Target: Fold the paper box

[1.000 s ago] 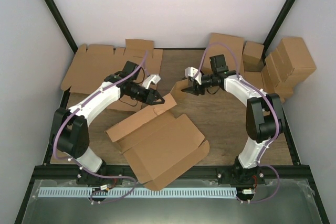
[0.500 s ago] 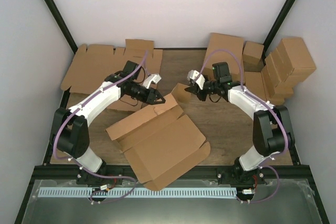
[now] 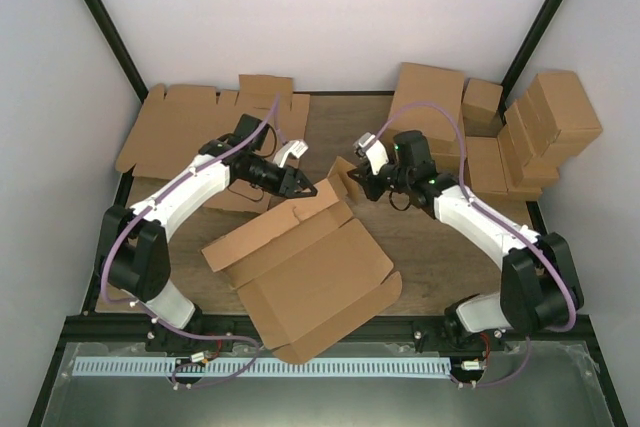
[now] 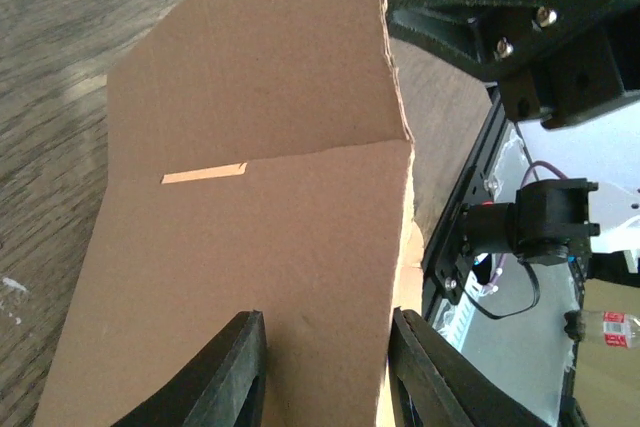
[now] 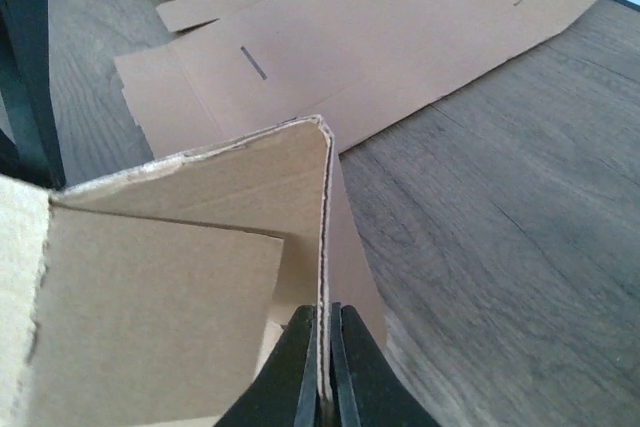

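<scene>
A part-folded paper box (image 3: 300, 277) lies on the counter (image 3: 450, 247) beneath both arms: right end effector (image 5: 322, 332) clenched on a raised corner flap (image 5: 200, 197), left end effector (image 4: 325, 357) part shut, fingers (image 4: 235, 372) astride an upright wall (image 4: 260, 127), best bracing it while the flap turns along its crease.

Back left, flat blanks (image 3: 185, 132) lie overlapping on the wooden table (image 3: 450, 247), and the right wrist view catches their slots and flaps up close. Back right, closed boxes (image 3: 545, 127) are piled against the wall, with a larger brown piece (image 3: 432, 87) just left of them. Along the near edge, a white slotted strip (image 3: 300, 367) lies on grey metal.
</scene>
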Robot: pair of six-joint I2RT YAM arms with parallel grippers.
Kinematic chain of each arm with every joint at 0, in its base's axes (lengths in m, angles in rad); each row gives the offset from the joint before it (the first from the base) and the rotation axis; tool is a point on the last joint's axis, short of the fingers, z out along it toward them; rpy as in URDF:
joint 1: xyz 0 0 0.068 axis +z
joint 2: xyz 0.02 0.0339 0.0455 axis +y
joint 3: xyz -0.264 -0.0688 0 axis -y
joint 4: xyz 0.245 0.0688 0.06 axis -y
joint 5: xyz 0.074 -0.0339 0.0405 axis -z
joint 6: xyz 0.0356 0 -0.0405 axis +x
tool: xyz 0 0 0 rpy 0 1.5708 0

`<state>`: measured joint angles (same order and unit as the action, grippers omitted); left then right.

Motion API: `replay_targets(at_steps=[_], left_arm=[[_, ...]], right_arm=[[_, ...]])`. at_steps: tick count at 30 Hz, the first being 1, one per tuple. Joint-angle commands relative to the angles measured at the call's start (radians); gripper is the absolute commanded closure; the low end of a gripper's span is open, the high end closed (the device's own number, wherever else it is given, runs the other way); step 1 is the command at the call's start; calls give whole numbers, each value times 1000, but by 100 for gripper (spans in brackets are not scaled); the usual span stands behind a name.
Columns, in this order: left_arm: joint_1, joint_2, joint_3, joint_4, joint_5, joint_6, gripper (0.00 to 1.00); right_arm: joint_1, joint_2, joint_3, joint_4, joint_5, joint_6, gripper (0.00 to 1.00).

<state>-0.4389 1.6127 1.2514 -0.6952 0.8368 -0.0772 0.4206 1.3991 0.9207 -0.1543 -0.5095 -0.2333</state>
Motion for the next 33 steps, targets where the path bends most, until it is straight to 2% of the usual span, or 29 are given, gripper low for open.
replay_targets(at_steps=[1, 8, 16, 25, 33], left_arm=[[2, 21, 35, 38, -21, -10, 65], [6, 15, 51, 22, -37, -6, 65], [16, 18, 61, 17, -51, -6, 64], [16, 19, 48, 22, -67, -12, 64], [0, -21, -26, 66, -54, -39, 64]], right_arm=[[126, -72, 24, -10, -3, 162, 99], [188, -81, 95, -132, 90, 303, 99], [238, -145, 82, -186, 158, 483, 99], [242, -262, -12, -201, 239, 658, 99], [252, -368, -170, -81, 256, 732, 97]])
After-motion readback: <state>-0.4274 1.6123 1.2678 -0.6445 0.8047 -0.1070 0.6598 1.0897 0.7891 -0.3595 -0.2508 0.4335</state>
